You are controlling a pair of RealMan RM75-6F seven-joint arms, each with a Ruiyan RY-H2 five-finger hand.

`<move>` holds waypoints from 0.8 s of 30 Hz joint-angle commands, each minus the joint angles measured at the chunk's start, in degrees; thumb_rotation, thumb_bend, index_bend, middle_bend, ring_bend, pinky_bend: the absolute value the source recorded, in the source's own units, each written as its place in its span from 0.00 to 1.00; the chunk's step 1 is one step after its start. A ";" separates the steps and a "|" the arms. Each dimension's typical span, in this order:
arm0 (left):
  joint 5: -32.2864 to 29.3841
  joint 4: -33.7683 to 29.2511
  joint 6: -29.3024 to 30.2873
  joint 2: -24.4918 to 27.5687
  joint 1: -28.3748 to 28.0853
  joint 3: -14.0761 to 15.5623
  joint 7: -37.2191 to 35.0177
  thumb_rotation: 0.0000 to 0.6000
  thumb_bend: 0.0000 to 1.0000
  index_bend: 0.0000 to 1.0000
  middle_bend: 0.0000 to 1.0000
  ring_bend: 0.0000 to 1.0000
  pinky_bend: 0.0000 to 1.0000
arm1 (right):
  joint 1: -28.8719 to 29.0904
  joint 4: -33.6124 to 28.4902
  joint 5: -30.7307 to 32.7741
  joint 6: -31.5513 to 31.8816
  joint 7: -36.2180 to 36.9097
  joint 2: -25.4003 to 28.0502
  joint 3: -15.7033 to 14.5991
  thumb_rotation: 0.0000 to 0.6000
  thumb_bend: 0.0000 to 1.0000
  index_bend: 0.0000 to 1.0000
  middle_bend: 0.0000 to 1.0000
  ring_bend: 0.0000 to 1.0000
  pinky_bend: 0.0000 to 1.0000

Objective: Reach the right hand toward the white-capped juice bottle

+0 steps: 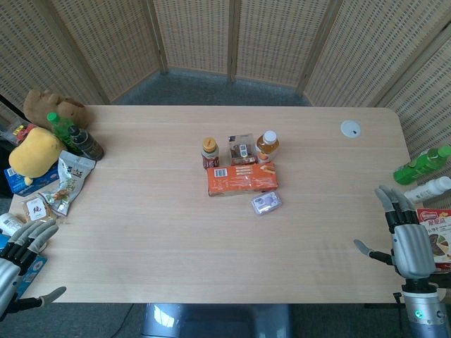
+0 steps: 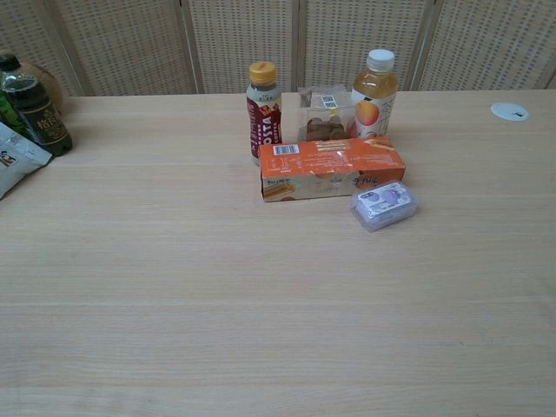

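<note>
The white-capped juice bottle (image 1: 267, 146) (image 2: 375, 95) stands upright near the table's middle, just behind the right end of an orange box (image 1: 242, 179) (image 2: 331, 168). My right hand (image 1: 404, 238) hovers at the table's front right corner, far to the right of and nearer than the bottle, fingers spread and holding nothing. At the front left corner my left hand (image 1: 21, 250) is also open and empty. Neither hand shows in the chest view.
A yellow-capped dark bottle (image 1: 210, 152) (image 2: 263, 110) and a clear snack box (image 1: 242, 148) (image 2: 323, 113) stand left of the juice bottle. A small purple packet (image 1: 266, 203) (image 2: 383, 205) lies before the orange box. Snack bags, bottles and plush toys crowd the left edge; green and white bottles (image 1: 423, 165) lie off the right edge.
</note>
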 commanded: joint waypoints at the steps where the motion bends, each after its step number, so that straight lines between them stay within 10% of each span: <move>1: 0.06 0.01 -0.02 -0.02 0.03 0.04 0.11 1.00 0.00 0.04 0.00 0.00 0.00 | 0.01 -0.04 0.23 -0.25 0.20 0.04 -0.06 1.00 0.00 0.00 0.00 0.00 0.00; 24: -4.03 0.10 -2.89 -1.03 -1.29 -1.40 0.36 1.00 0.00 0.04 0.00 0.00 0.00 | 14.82 9.17 12.57 -21.92 4.58 -7.31 7.68 1.00 0.00 0.00 0.00 0.00 0.00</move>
